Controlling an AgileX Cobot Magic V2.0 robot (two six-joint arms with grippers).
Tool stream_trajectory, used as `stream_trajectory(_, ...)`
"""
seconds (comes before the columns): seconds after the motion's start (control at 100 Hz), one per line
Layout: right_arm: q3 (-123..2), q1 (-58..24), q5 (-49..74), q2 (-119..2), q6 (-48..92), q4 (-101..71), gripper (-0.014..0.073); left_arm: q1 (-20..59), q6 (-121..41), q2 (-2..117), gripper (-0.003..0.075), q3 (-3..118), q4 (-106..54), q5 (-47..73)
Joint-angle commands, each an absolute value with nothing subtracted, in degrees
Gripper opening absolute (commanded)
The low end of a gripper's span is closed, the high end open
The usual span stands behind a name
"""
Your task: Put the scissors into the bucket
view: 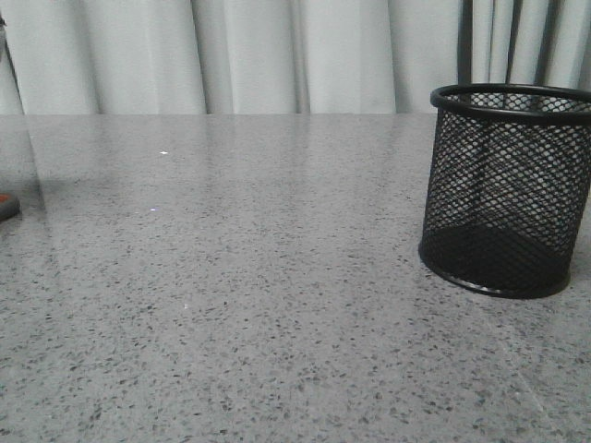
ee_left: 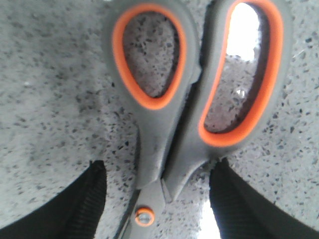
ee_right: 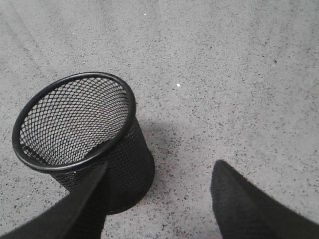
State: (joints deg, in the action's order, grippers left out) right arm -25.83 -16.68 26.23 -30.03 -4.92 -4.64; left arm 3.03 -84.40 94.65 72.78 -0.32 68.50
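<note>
The scissors [ee_left: 164, 149] lie flat on the speckled grey table, grey handles with orange inner trim and an orange pivot spot. In the left wrist view my left gripper [ee_left: 157, 199] is open and low over them, one finger on each side of the handle neck and pivot, not touching. A sliver of the scissors' handle [view: 7, 207] shows at the front view's left edge. The bucket [view: 506, 189], a black wire-mesh cylinder, stands upright and empty at the right. My right gripper [ee_right: 157, 199] is open and empty above the table, one finger in front of the bucket [ee_right: 79, 134].
The speckled grey table [view: 259, 277] stretches between the scissors and the bucket. Pale curtains [view: 277, 55] hang behind its far edge. Only a sliver of my left gripper shows, at the upper left edge, in the front view.
</note>
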Motion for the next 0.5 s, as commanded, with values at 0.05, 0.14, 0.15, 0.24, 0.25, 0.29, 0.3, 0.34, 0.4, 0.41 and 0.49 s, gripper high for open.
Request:
stream_trajectory(0.05,-27.7,-16.8,22.2,-30.7,-4.2,-4.0,0.0395,2.8,-84.4,94.0,0.0423,74.4,-2.9,68.9)
stream_trajectory(0.14,-27.7,-16.8,22.2,-30.7,-4.2,-4.0,0.0395,2.8,-84.4,95.0,0.0423,74.4,-2.9,69.0)
stream_trajectory(0.15,-27.7,-16.8,22.2,-30.7,-4.2,-4.0,0.0395,2.8,-84.4,95.0,0.0423,74.4,-2.9,69.0)
stream_trajectory(0.24,-27.7,-16.8,22.2,-30.7,-4.2,-3.8,0.0395,2.8,-84.4,95.8,0.0418,74.4,-2.9,69.1)
stream_trajectory(0.25,-27.7,-16.8,22.2,-30.7,-4.2,-3.8,0.0395,2.8,-84.4,95.9,0.0418,74.4,-2.9,69.1)
stream_trajectory(0.29,-27.7,-16.8,22.2,-30.7,-4.2,-3.8,0.0395,2.8,-84.4,96.3,0.0417,74.4,-3.2,69.1)
stream_trajectory(0.3,-27.7,-16.8,22.2,-30.7,-4.2,-3.8,0.0395,2.8,-84.4,96.3,0.0416,74.4,-3.4,69.2)
stream_trajectory(0.34,-27.7,-16.8,22.2,-30.7,-4.2,-3.8,0.0395,2.8,-84.1,96.6,0.0398,74.4,-4.2,69.4)
stream_trajectory(0.4,-27.7,-16.8,22.2,-30.7,-4.2,-3.8,0.0395,2.8,-83.9,96.7,0.0350,74.4,-6.0,70.3)
stream_trajectory(0.41,-27.7,-16.8,22.2,-30.7,-4.2,-3.8,0.0395,2.8,-83.9,96.7,0.0335,74.4,-6.4,70.5)
stream_trajectory(0.49,-27.7,-16.8,22.2,-30.7,-4.2,-3.8,0.0395,2.8,-83.8,96.7,0.0251,74.4,-8.2,71.1)
